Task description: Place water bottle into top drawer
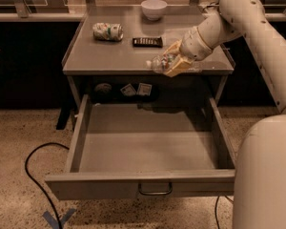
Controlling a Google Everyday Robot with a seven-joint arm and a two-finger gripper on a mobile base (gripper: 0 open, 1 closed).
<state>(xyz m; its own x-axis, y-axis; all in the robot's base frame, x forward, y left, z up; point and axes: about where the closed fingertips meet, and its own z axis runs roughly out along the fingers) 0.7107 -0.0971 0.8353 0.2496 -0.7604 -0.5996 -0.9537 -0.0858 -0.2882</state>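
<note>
The water bottle [162,62] is a small clear crinkled bottle with a reddish label, lying sideways with its white cap pointing left. My gripper [174,62] is shut on it and holds it at the front edge of the table top, above the back of the drawer. The top drawer [148,147] is pulled wide open below. It is a shallow grey metal drawer with a small loop handle [155,191] at the centre of its front panel. Its inside is bare.
On the grey table [109,56] lie a crushed white-green can [107,31], a dark flat remote-like thing [147,42] and a white bowl [154,8]. My arm's large white body [267,175] fills the right. A black cable [33,175] runs over the floor at the left.
</note>
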